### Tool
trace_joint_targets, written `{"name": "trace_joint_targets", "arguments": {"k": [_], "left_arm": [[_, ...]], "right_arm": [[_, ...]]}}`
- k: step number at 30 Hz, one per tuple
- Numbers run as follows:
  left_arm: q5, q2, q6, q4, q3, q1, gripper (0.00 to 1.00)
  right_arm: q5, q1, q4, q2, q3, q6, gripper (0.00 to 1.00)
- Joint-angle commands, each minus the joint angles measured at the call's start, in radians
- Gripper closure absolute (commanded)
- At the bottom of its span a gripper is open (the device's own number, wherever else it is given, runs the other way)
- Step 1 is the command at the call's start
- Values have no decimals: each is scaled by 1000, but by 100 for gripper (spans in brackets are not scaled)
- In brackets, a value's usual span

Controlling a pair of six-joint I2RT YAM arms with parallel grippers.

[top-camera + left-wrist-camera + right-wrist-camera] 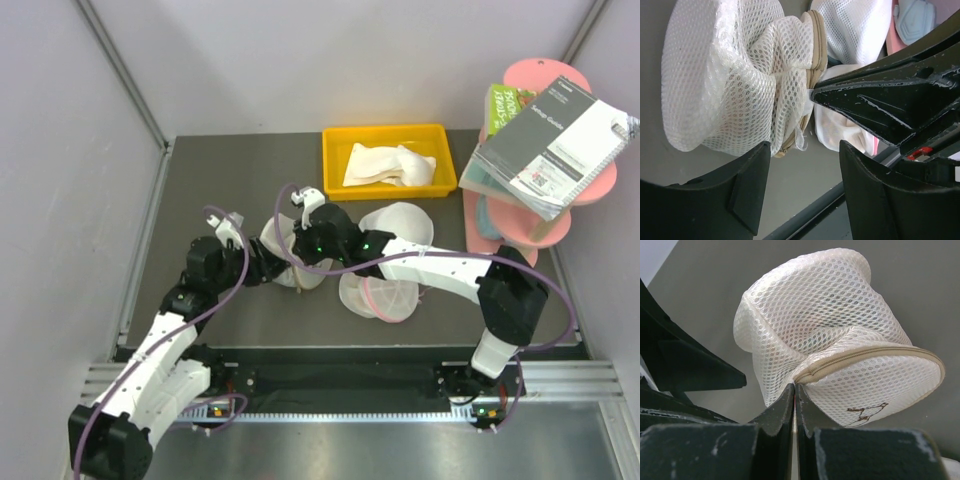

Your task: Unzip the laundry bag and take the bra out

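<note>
We see a white honeycomb-mesh laundry bag (830, 315) with a beige zipper band and 1 small dark brown mark, a yellow bin (332, 165), a pink shelf (540, 72) and a grey table (200, 200).

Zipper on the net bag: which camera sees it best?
The right wrist view. The tan zipper runs clearly across the laundry bag, with the right claw pinched shut at its end. The left wrist view shows only a short stretch. From the top, the arms hide it.
</note>
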Motion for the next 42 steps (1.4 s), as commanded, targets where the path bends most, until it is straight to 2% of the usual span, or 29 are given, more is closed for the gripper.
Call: {"name": "trace_joint_targets", "arguments": {"k": [1,13,20,23,24,26,27,29,33,36,40,42], "left_arm": [[58,16,-45,138,-34,0,38],[18,137,-46,230,-51,-30,40],[8,192,-71,284,-45,-64,55],[-4,206,-77,290,-34,-76,56],[-13,212,-77,287,-31,-75,65],[-13,223,-83,291,-22,-75,75],[-11,230,-95,299,-21,-76,88],[2,241,-109,331,-16,-76,98],[18,283,-155,371,33,-75,100],[-2,293,-189,376,93,-76,100],[-47,299,-267,411,162,-76,100],[-70,307,-334,460,183,-75,100]], "right_arm": [[-8,-5,36,-22,47,25,100],[-51,-5,48,-42,41,34,100],[-65,-7,47,-51,44,33,100],[-66,-8,45,-57,45,31,100],[-66,-10,45,-62,45,31,100],[-92,-11,44,-65,45,31,100],[-94,-13,42,-69,45,30,100],[-97,-14,38,-76,44,28,100],[-80,-30,-2,-109,48,19,99],[-45,-50,-51,-166,57,-2,86],[37,-51,-94,-267,48,-51,53],[44,-50,-100,-324,27,-91,48]]}}
